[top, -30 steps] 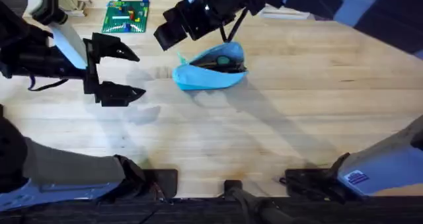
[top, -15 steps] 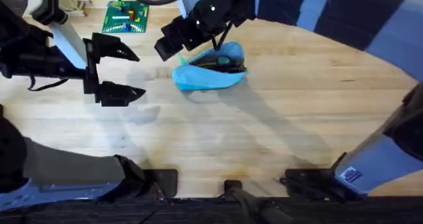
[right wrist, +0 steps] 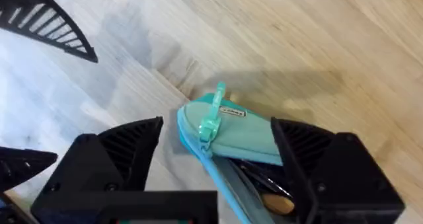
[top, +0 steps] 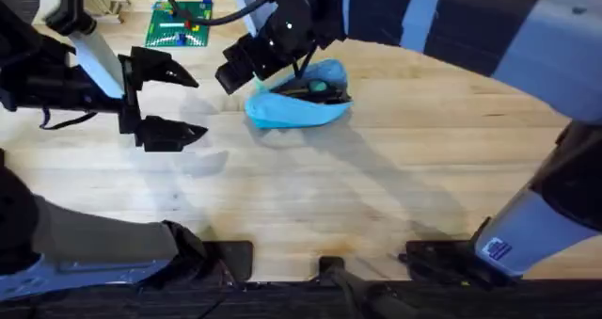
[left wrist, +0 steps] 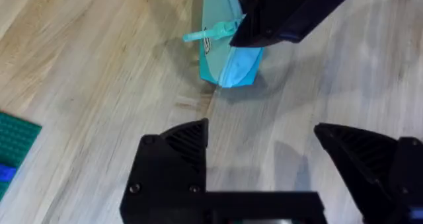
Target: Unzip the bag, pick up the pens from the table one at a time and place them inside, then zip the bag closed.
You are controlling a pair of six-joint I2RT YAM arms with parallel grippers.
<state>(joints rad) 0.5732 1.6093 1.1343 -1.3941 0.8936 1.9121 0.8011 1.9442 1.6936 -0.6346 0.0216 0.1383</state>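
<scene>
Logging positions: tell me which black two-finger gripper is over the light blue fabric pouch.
The right gripper, open above the pouch; the left gripper hangs apart.

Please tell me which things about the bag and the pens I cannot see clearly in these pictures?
- Overhead: the right gripper covers part of the bag's back-left edge.
- Right wrist: the pens run off the edge, so their count is unclear.
- Left wrist: the right arm hides the bag's opening.

Two black arms, white link on the left arm (top: 94, 55), black wedge-shaped fingers (left wrist: 175, 154) with ribbed inner faces, blue-printed label on the right arm (top: 497, 250) base, dark cables
</scene>
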